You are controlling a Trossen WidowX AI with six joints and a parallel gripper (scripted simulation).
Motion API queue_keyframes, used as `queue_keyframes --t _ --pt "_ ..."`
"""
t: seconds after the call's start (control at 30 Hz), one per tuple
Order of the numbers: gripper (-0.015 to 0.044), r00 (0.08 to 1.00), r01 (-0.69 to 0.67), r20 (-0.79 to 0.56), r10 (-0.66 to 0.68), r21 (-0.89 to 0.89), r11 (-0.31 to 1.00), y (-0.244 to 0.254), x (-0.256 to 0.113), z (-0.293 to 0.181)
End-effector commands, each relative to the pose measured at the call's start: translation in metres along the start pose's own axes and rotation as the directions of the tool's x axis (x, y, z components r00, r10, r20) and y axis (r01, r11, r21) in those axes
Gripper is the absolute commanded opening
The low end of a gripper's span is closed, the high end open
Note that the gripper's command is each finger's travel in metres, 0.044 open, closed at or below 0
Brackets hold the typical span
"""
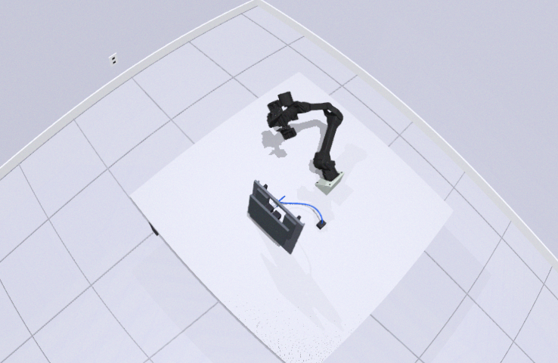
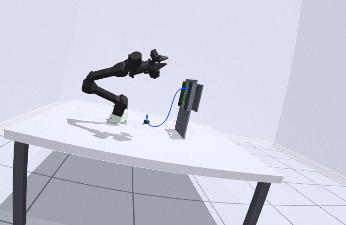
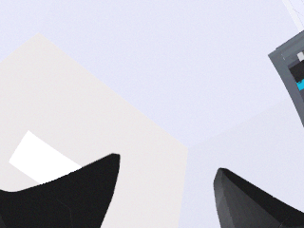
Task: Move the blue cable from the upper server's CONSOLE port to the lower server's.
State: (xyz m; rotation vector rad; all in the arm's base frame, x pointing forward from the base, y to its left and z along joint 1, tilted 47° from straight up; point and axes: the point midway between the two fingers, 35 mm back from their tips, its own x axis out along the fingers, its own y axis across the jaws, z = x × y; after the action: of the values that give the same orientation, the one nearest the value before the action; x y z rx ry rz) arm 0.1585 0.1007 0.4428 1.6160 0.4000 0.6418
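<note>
A black robot arm [image 1: 330, 137] [image 2: 103, 94] holds its pincer [image 1: 278, 125] [image 2: 167, 60] [image 3: 169, 170] partly open and empty above the white table [image 1: 228, 171] [image 2: 141, 161], well apart from the blue cable [image 1: 306, 204] [image 2: 170, 109], whose upper end meets the upright dark rack [image 1: 293, 243] [image 2: 182, 122].

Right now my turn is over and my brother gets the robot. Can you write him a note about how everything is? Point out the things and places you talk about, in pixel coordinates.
Pincer: the black two-fingered pincer [image 2: 167, 60] [image 3: 169, 170] is partly open, holding nothing, up in the air short of the grey upright rack.
Cable: the thin blue cable [image 1: 307, 204] [image 2: 171, 106] runs from a small black block [image 1: 321, 224] [image 2: 146, 122] on the white table [image 1: 211, 171] [image 2: 141, 164] up to the rack. Its blue plug [image 2: 187, 88] is at the rack's front; the port label can't be read.
Done: no part of the plug move.
Left: squeeze tab, pull out, push into the lower CONSOLE port until it clicks, let go.
</note>
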Motion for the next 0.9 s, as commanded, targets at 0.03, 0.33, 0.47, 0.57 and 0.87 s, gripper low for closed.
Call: queue_keyframes --t 0.03,0.33,0.47,0.57,0.87 --pt "0.0239 0.992 0.102 0.093 -0.088 -0.165 0.981 -0.061 0.053 0.024" --pt "0.0239 0.927 0.37 0.27 -0.26 -0.545 0.752 -0.206 0.1 0.014" --pt "0.0239 0.892 0.451 0.335 -0.303 -0.673 0.586 -0.255 0.092 0.003" --pt "0.0239 0.891 0.455 0.338 -0.305 -0.678 0.577 -0.257 0.091 0.002" --pt "0.0239 0.891 0.453 0.338 -0.302 -0.679 0.578 -0.26 0.128 0.021"
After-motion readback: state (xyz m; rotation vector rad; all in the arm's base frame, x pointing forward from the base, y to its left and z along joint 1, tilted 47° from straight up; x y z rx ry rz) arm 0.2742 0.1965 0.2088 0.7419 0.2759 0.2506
